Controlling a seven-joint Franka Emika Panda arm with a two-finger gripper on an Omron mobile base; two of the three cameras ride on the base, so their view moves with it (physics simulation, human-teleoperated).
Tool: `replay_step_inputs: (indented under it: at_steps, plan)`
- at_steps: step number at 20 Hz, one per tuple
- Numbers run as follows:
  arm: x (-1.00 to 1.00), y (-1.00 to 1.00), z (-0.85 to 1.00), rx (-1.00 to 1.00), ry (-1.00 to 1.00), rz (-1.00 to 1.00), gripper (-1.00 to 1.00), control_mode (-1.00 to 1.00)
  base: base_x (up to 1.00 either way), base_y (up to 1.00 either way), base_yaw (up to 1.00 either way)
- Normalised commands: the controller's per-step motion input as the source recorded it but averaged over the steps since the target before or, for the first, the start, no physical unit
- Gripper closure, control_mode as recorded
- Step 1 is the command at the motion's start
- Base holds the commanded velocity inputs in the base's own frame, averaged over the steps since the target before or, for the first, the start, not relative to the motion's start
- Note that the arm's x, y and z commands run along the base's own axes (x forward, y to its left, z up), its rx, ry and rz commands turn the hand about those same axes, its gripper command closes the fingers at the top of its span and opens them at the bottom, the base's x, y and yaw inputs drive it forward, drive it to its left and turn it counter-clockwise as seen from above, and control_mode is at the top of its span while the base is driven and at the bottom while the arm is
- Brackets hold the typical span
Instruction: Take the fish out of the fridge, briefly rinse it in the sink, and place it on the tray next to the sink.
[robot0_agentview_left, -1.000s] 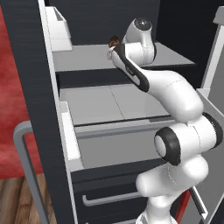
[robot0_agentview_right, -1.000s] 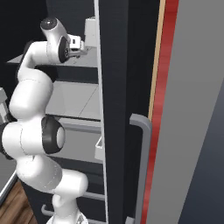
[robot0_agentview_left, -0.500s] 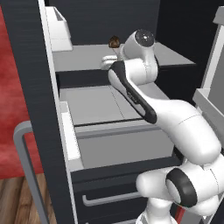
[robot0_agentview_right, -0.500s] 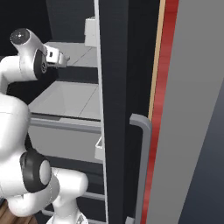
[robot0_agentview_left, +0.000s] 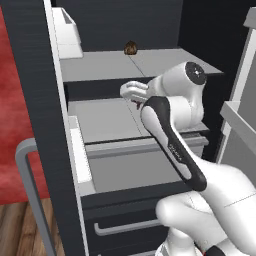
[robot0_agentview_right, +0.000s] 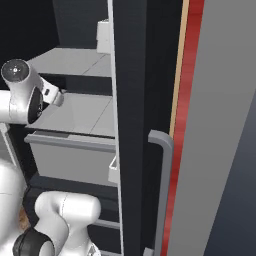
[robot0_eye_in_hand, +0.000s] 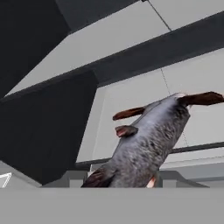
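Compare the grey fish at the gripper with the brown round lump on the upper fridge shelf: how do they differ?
Shape: the fish is long and slim with a thin tail; the brown lump is round and compact.
Colour: the fish is dark grey with reddish fins; the lump is brown.
Place: the fish sticks out from the gripper, clear of the shelves; the lump rests at the back of the upper shelf.
Both are small against the fridge.

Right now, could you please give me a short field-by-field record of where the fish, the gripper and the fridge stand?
fish: grey with reddish fins, held in the gripper, lifted off the shelves
gripper: shut on the fish, in front of the fridge shelves
fridge: open, pale grey shelves in view, door handle to the right
brown lump: on the upper shelf, at the back
task stage: fish picked up, not yet rinsed
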Motion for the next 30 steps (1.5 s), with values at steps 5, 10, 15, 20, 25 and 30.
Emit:
replay_step_inputs:
  at_steps: [5, 10, 15, 20, 25, 30]
  plan:
    - [-1.00, 0.11, -0.96, 0.03, 0.10, 0.00, 1.00, -1.00, 0.00, 0.00, 0.00]
    - [-1.00, 0.34, -0.69, 0.00, 0.06, -0.01, 1.00, -1.00, 0.00, 0.00, 0.00]
    - [0.00, 0.00, 0.00, 0.00, 0.00, 0.00, 1.00, 1.00, -1.00, 0.30, 0.40]
    - [0.00, 0.00, 0.00, 0.00, 0.00, 0.00, 1.00, 1.00, -0.95, 0.10, 0.68]
    - [0.00, 0.00, 0.00, 0.00, 0.00, 0.00, 1.00, 1.00, -0.55, 0.00, 0.82]
    - [0.00, 0.00, 0.00, 0.00, 0.00, 0.00, 1.00, 1.00, -0.16, 0.00, 0.96]
